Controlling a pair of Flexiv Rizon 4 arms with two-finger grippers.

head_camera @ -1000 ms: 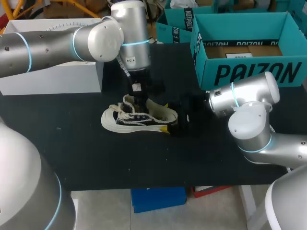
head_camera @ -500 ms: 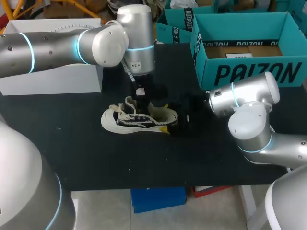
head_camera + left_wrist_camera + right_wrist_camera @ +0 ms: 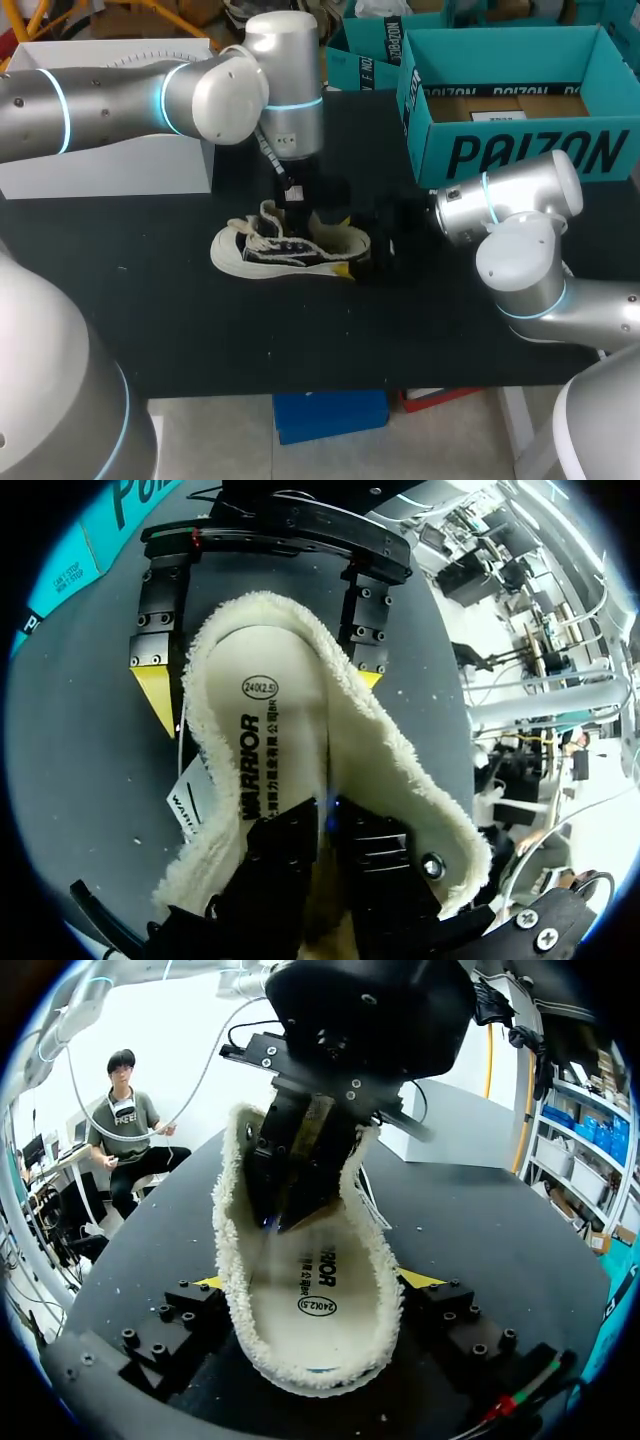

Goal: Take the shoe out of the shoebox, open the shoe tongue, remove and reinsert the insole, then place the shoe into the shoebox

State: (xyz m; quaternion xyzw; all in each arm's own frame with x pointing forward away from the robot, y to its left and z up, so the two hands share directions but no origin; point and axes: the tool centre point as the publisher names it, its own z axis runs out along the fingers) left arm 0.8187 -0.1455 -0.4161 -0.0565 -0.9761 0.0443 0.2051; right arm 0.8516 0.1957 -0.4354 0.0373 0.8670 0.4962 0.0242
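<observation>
The black-and-white shoe (image 3: 268, 252) lies on its sole mid-table, toe to the left. Its fleece-lined opening (image 3: 285, 695) fills the left wrist view, and the smooth insole lies inside. My left gripper (image 3: 330, 815) points down into the shoe from above. Its dark fingers stand close together with fleece pinched between them. My right gripper (image 3: 318, 1280) straddles the shoe's heel, and both of its yellow fingertips (image 3: 155, 685) press against the sides. In the right wrist view the insole (image 3: 310, 1310) runs ahead, away from its fingers and under the left gripper (image 3: 295, 1210).
An open teal shoebox (image 3: 520, 150) stands at the back right, a second teal box (image 3: 365, 55) behind it. A white box (image 3: 100, 160) sits at the back left. Bare black table lies in front of the shoe.
My left arm has lowered its gripper slightly and turned it a little. The shoe and my right arm have stayed put.
</observation>
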